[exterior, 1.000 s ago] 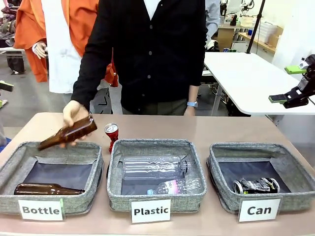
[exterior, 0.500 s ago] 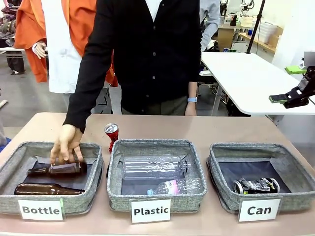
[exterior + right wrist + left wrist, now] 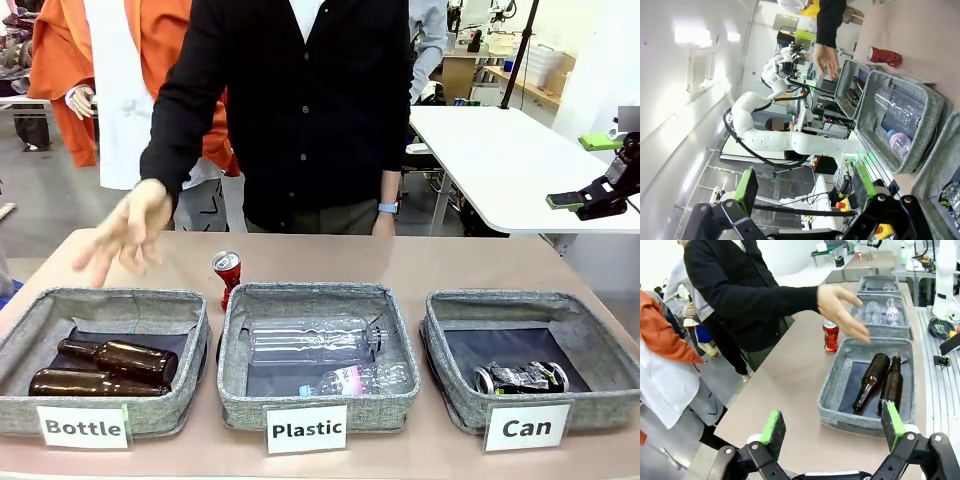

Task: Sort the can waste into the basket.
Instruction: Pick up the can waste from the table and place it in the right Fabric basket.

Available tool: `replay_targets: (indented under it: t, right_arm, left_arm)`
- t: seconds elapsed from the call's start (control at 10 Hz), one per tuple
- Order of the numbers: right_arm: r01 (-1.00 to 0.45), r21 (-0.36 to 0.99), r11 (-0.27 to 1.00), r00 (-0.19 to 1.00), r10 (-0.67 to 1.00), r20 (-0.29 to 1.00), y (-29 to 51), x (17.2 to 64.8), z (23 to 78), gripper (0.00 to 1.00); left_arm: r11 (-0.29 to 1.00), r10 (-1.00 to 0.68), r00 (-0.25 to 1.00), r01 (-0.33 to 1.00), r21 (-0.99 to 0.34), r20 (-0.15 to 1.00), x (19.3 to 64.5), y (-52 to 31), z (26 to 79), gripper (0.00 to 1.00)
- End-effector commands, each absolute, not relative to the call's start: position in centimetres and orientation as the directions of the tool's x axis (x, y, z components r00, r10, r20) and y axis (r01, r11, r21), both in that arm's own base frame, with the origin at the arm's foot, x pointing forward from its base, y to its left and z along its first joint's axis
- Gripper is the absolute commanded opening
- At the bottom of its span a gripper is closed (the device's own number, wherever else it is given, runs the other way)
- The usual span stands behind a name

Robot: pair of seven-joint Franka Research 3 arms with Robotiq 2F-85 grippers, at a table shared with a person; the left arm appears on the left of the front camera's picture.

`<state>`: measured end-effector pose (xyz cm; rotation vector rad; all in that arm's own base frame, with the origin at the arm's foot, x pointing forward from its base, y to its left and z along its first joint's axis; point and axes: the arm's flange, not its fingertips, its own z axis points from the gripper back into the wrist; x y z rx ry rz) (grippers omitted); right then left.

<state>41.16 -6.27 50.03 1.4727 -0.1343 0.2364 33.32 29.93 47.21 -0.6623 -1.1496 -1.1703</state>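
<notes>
A crushed black-and-silver can (image 3: 520, 377) is lodged in the low grey woven "Can" basket (image 3: 600, 395). The small red silver-topped can (image 3: 227, 273) is seen upright on the surface (image 3: 450, 265); a grasp there is judged next. The left fingers (image 3: 772, 426) and right fingers (image 3: 747, 187) are held released, empty.

Front across table (image 3: 450, 265), all share red can (image 3: 227, 272)

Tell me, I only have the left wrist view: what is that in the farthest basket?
Observer: A crushed black and silver can, lying on the floor of the basket marked "Can".
Operator: Is the right gripper free?
Observer: Yes, it is open with nothing between its fingers.
Operator: The middle basket, beside the red can: how is it marked?
Observer: Its card reads "Plastic".
</notes>
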Motion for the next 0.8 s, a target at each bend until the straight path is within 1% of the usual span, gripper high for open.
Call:
replay_targets:
  t: [0.0, 0.1, 0.2, 0.3, 0.4, 0.5, 0.6, 0.7]
  right_arm:
    - [-0.26, 0.962, 0.082, 0.963, 0.095, 0.252, -6.5, 41.1, 50.1, 1.0]
    - [-0.26, 0.962, 0.082, 0.963, 0.095, 0.252, -6.5, 41.1, 50.1, 1.0]
    - [-0.26, 0.962, 0.082, 0.963, 0.095, 0.252, -6.5, 41.1, 50.1, 1.0]
    - [-0.26, 0.962, 0.082, 0.963, 0.095, 0.252, -6.5, 41.1, 50.1, 1.0]
    - [-0.26, 0.962, 0.082, 0.963, 0.095, 0.252, -6.5, 41.1, 50.1, 1.0]
    - [-0.26, 0.962, 0.082, 0.963, 0.095, 0.252, -6.5, 41.1, 50.1, 1.0]
    - [-0.26, 0.962, 0.082, 0.963, 0.095, 0.252, -6.5, 41.1, 50.1, 1.0]
    - [-0.26, 0.962, 0.082, 0.963, 0.095, 0.252, -6.5, 41.1, 50.1, 1.0]
  left_arm:
    - [0.314, -0.394, -0.029, 0.935, 0.164, 0.919, 34.8, 28.0, 48.7, 1.0]
    - [0.321, -0.447, -0.016, 0.93, 0.177, 0.894, 36.7, 25.6, 49.4, 1.0]
    - [0.268, -0.489, -0.039, 0.944, 0.193, 0.871, 38.8, 22.8, 49.6, 1.0]
    - [0.283, -0.534, -0.024, 0.937, 0.205, 0.845, 41.6, 19.2, 49.7, 1.0]
    - [0.206, -0.558, -0.06, 0.956, 0.209, 0.827, 44.1, 15.5, 49.2, 1.0]
    - [0.201, -0.607, -0.035, 0.96, 0.196, 0.794, 46.9, 11.7, 48.0, 1.0]
    - [0.239, -0.663, -0.013, 0.944, 0.229, 0.748, 49.0, 8.8, 46.4, 1.0]
    - [0.226, -0.696, -0.035, 0.937, 0.265, 0.718, 50.5, 6.3, 45.0, 1.0]
